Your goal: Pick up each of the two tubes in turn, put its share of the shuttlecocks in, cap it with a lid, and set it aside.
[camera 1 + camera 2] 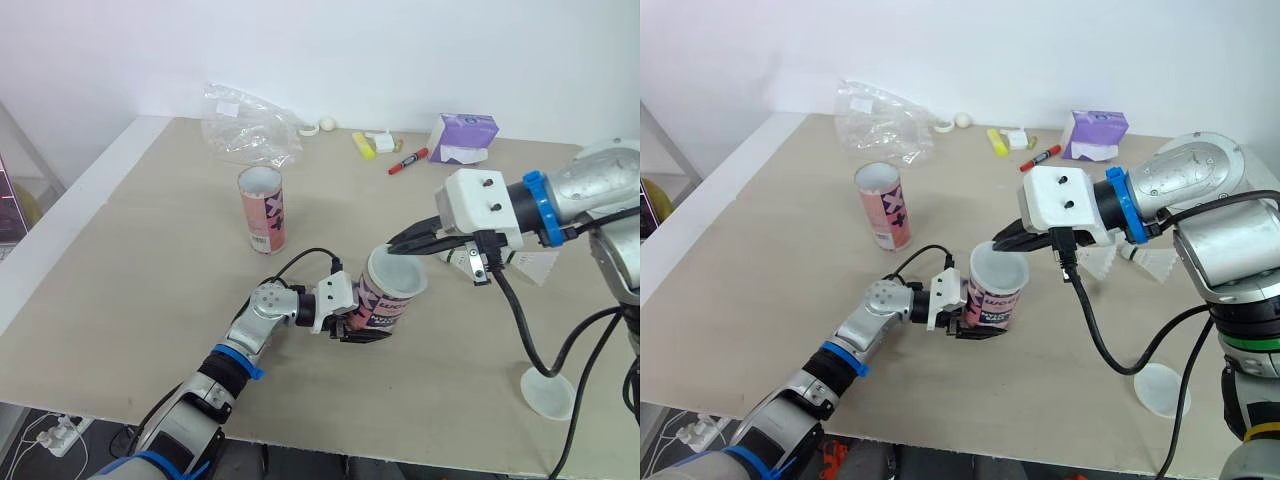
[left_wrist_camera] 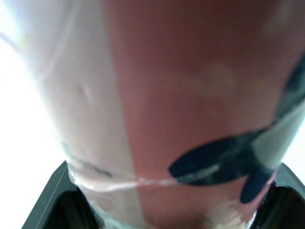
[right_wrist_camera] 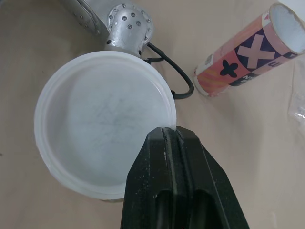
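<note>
Right wrist view: right gripper (image 3: 170, 130) pinched narrow on the rim of the white lid (image 3: 102, 129) sitting on the tilted tube (image 1: 387, 303), which the left gripper (image 1: 358, 326) clamps near its base over the table (image 1: 150, 260); second tube (image 1: 263, 212) upright, uncapped, behind.

The upright tube (image 1: 263, 210) standing on the table (image 1: 150, 260) has a pink wrap with a large pale X in a dark panel. A dark plus-shaped cross sits below the X. The right wrist view shows this tube with the bold X near its open end and the rounded cross on pink toward its base. The tilted tube (image 1: 388, 298) has a band of dark lettering on its side, too small to read. The purple box (image 1: 463, 137) at the back of the table has a white label that cannot be read either.
</note>
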### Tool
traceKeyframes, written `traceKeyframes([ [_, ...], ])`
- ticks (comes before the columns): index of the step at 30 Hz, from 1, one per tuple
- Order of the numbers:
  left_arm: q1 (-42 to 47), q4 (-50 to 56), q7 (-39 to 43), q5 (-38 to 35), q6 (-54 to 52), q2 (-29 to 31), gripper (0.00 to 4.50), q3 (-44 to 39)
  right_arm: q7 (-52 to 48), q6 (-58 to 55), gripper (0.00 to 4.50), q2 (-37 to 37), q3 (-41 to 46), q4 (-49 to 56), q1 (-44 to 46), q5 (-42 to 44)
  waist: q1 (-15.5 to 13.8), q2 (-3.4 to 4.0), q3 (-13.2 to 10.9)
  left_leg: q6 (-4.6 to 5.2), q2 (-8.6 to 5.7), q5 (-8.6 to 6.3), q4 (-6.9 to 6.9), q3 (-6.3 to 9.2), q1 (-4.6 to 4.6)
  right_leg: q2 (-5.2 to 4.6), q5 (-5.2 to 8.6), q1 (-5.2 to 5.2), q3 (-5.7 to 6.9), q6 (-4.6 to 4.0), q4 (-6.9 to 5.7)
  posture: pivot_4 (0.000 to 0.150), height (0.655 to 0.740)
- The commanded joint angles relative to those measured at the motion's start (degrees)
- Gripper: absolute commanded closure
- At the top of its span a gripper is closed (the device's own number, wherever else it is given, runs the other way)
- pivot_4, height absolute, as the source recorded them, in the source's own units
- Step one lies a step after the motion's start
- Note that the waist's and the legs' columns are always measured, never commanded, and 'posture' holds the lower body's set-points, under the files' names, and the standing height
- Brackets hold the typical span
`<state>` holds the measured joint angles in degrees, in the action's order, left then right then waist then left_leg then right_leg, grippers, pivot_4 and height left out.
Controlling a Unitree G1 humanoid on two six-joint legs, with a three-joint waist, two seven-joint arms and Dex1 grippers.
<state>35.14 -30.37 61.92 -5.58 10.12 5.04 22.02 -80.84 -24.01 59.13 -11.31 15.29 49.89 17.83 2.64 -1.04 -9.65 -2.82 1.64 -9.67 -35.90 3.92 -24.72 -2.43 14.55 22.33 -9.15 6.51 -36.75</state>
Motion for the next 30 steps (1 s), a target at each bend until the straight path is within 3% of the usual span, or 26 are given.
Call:
traceKeyframes([
  [1, -1.16, -2.86, -1.69, 2.15, -1.92, 1.02, 1.42, -0.12, -0.63, 1.70, 4.39, -0.10, 0.84, -0.87, 1.39, -1.07, 0.00, 0.00, 0.00, 0.00, 0.00, 0.00, 0.00, 0.00, 0.00, 0.00, 0.00, 0.00, 0.01, 0.00, 0.00, 0.150, 0.7400],
  [30, -1.20, -2.52, -1.93, 2.04, -2.45, 1.21, 1.42, -0.28, -1.72, 6.08, 4.39, -2.23, -0.48, -1.31, -1.82, -4.49, 0.02, 0.00, 0.00, -0.01, 0.00, 0.00, 0.01, 0.00, 0.05, 0.00, 0.00, 0.01, 0.00, 0.00, 0.00, 0.150, 0.7400],
])
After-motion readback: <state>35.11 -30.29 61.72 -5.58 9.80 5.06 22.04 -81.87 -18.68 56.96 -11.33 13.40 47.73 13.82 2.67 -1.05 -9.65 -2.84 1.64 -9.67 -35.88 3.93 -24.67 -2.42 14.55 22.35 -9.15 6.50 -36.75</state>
